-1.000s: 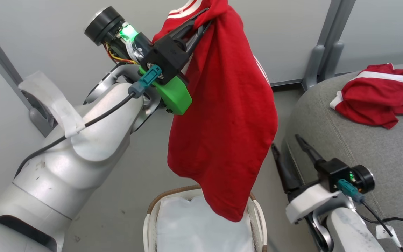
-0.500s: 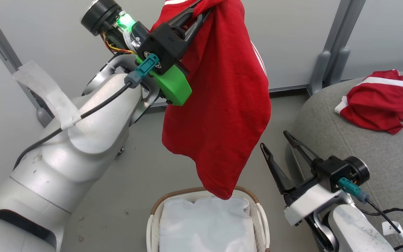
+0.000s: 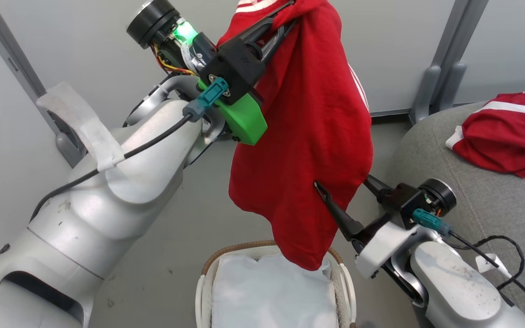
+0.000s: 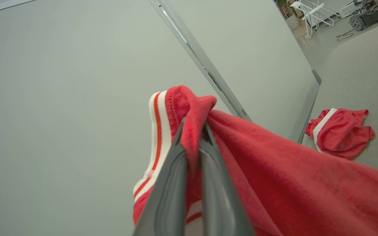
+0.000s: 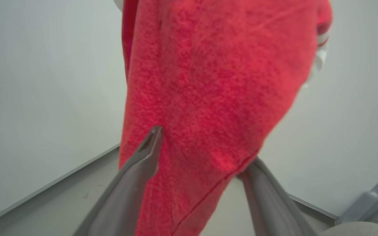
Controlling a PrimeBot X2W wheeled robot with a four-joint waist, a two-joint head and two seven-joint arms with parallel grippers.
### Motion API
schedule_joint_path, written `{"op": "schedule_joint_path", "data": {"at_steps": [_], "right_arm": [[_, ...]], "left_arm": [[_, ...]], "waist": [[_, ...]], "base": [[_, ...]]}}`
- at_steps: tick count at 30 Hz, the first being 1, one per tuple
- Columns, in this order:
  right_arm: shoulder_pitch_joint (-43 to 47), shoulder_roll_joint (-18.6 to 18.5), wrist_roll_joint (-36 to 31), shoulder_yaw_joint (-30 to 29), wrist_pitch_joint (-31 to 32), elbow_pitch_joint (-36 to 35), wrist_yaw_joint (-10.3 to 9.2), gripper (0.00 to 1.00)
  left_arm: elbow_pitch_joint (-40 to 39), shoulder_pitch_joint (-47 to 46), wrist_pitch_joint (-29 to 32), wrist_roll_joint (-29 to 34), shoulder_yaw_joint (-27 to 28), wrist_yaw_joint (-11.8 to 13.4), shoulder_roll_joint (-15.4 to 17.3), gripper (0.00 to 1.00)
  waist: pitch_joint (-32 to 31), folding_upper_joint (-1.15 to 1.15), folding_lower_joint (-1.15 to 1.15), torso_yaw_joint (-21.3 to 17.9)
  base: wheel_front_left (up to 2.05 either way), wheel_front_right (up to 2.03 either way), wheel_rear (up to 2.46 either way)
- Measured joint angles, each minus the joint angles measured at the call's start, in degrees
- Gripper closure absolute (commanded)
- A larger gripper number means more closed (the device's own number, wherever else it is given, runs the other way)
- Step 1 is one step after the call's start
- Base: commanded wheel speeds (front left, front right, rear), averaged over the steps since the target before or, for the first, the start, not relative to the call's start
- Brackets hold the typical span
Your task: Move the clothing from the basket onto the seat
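The left jaws are clenched on the striped top of one red garment, which hangs with its tip just over the basket. The right jaws are released, spread either side of its lower edge. The other red garment lies crumpled on the seat, far right.

hanging garment over basket mouth, seat front free

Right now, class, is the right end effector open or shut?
Open: the right end effector has its fingers spread either side of the hanging garment.
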Motion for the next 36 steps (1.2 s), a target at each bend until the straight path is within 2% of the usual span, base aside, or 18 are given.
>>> {"op": "schedule_joint_path", "data": {"at_steps": [6,7,8,10,12,21,36], "right_arm": [[-5.12,0.52,2.52,5.3,0.0,4.61,0.0,0.0],[-5.73,0.66,2.88,6.01,0.0,5.44,0.0,0.33],[-6.53,0.88,3.32,6.84,0.0,6.32,0.0,0.57],[-7.87,1.45,4.08,7.77,0.0,7.62,0.0,0.73],[-8.96,1.96,4.41,8.1,0.0,8.51,0.0,0.98],[-10.12,3.2,3.87,6.78,0.0,9.0,0.0,1.0],[-9.72,2.66,3.28,5.27,0.0,8.34,0.0,1.0]], "left_arm": [[-0.38,-0.94,-0.01,-0.35,-1.16,0.0,-0.81,1.0],[-0.49,-1.14,0.0,-0.43,-1.29,0.0,-0.88,1.0],[-0.59,-1.32,-0.01,-0.55,-1.43,0.0,-0.97,1.0],[-0.88,-1.46,-0.01,-0.58,-1.57,0.0,-1.02,1.0],[-1.18,-1.49,-0.01,-0.68,-1.58,0.0,-1.07,1.0],[-1.38,-1.29,-0.01,-1.35,-0.69,0.0,-0.77,1.0],[0.01,0.95,-0.01,-1.97,1.62,0.0,-0.11,1.0]], "waist": [[0.15,0.0,0.0,1.03],[0.17,0.0,0.0,1.15],[0.2,0.0,0.0,1.3],[0.28,0.0,0.0,1.53],[0.38,0.0,0.0,1.73],[0.55,0.0,0.0,1.79],[0.47,0.0,0.0,1.04]], "base": [[0.0,0.0,0.0],[0.0,0.0,0.0],[0.0,0.0,0.0],[0.0,0.0,0.0],[0.0,0.0,0.0],[0.0,0.0,0.0],[0.0,0.0,0.0]]}}
